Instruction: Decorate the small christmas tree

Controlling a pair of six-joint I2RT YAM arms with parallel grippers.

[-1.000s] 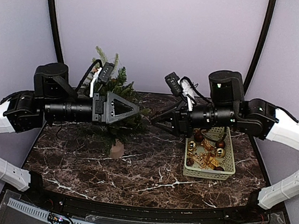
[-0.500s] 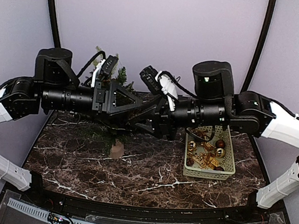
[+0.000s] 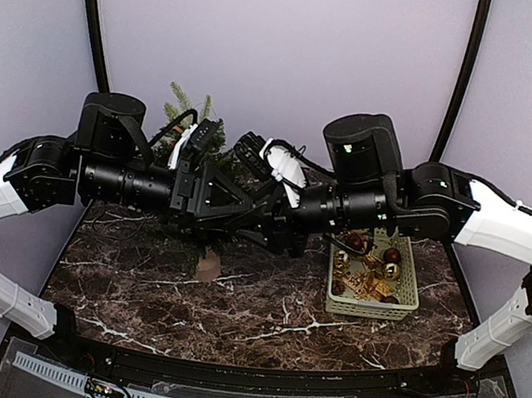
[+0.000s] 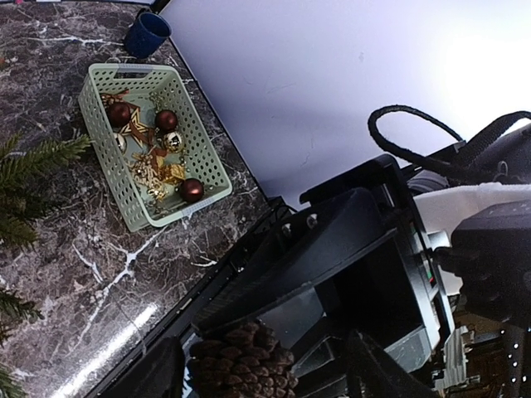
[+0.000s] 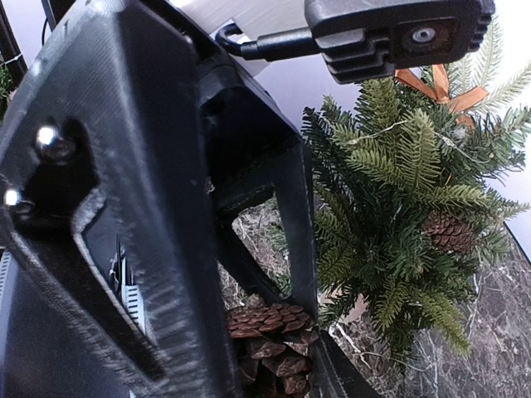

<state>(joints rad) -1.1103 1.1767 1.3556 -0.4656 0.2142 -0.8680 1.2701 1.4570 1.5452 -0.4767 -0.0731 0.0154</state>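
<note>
The small christmas tree (image 3: 188,107) stands at the back left in its beige pot (image 3: 208,267), mostly hidden behind my arms. In the right wrist view it (image 5: 398,215) carries a pine cone (image 5: 452,232) and an orange ribbon (image 5: 440,87). Both grippers meet in mid-air in front of the tree. My right gripper (image 5: 274,369) is shut on a brown pine cone (image 5: 270,336). My left gripper (image 4: 270,377) is open, its fingers spread on either side of that cone (image 4: 241,365). In the top view the left gripper (image 3: 237,206) and right gripper (image 3: 263,215) overlap, hiding the cone.
A pale green basket (image 3: 405,309) at the right holds several gold and dark red ornaments. It also shows in the left wrist view (image 4: 137,70), with a blue cup (image 4: 148,33) beyond it. The table is dark marble with curved black posts behind.
My right arm has moved a little to the left. Both grippers, apart a second ago, now overlap in front of the tree. The left arm shifted slightly right.
</note>
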